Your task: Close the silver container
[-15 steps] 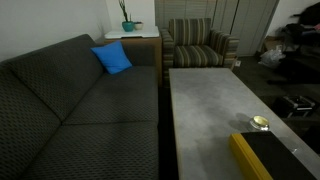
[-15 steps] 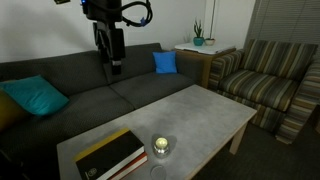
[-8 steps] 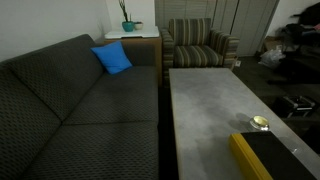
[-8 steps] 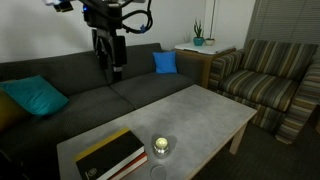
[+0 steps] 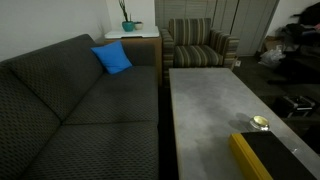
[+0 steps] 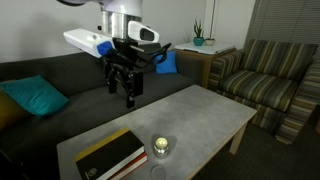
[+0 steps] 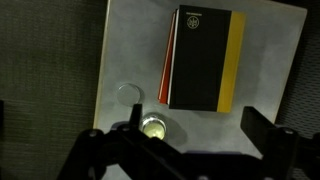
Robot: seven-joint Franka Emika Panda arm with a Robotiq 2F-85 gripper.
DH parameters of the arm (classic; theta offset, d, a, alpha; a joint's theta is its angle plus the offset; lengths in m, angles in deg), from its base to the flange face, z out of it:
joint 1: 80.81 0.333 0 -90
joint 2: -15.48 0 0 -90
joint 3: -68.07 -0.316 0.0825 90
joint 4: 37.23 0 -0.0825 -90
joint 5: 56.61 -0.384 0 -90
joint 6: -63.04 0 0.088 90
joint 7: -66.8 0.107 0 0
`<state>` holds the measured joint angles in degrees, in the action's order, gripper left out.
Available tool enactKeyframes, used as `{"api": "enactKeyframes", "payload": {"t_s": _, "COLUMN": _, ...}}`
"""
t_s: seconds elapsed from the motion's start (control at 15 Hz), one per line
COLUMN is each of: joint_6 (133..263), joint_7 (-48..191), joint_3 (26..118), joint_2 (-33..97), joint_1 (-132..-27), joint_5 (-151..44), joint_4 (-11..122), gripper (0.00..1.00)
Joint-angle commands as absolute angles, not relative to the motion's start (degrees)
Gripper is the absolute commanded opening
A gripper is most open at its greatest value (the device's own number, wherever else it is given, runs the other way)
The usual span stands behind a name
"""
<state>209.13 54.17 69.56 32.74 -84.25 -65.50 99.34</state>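
The silver container [image 7: 154, 127] is a tiny round tin with a yellowish inside, open on the grey table. It also shows in both exterior views [image 6: 160, 147] [image 5: 259, 123]. A small round lid [image 7: 129, 92] lies flat on the table just beside it. My gripper [image 6: 130, 96] hangs in the air above the table's couch-side edge, well above the tin. In the wrist view its fingers [image 7: 195, 122] are spread wide and empty, and the tin lies by one fingertip.
A black book with a yellow spine [image 7: 203, 58] [image 6: 110, 155] [image 5: 265, 155] lies on the table [image 6: 200, 115] next to the tin. A dark couch [image 6: 60, 85] with blue cushions runs along the table. A striped armchair [image 6: 265, 75] stands at the far end.
The arm has dropped lower. The gripper now points down over the table. The tin, lid and book have not moved.
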Motion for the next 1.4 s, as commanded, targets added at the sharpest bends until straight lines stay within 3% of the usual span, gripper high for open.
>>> {"api": "enactKeyframes", "payload": {"t_s": 0.0, "joint_6": 210.98, "joint_7": 47.58, "joint_3": 66.82, "joint_2": 40.67, "joint_1": -88.67, "joint_5": -68.91, "joint_4": 94.53, "gripper": 1.0}}
{"api": "enactKeyframes", "payload": {"t_s": 0.4, "joint_6": 207.94, "joint_7": 43.97, "joint_3": 64.69, "joint_2": 53.21, "joint_1": -94.12, "joint_5": -67.74, "joint_4": 86.57, "gripper": 1.0}}
{"api": "enactKeyframes", "payload": {"t_s": 0.47, "joint_6": 210.0, "joint_7": 46.87, "joint_3": 65.42, "joint_2": 49.39, "joint_1": -92.38, "joint_5": -66.76, "joint_4": 90.08, "gripper": 1.0}}
{"api": "enactKeyframes", "payload": {"t_s": 1.0, "joint_6": 209.87, "joint_7": 45.9, "joint_3": 65.22, "joint_2": 54.1, "joint_1": -92.85, "joint_5": -65.38, "joint_4": 86.23, "gripper": 1.0}}
{"api": "enactKeyframes", "payload": {"t_s": 1.33, "joint_6": 211.72, "joint_7": 52.76, "joint_3": 68.48, "joint_2": 63.64, "joint_1": -90.02, "joint_5": -59.91, "joint_4": 78.92, "gripper": 1.0}}
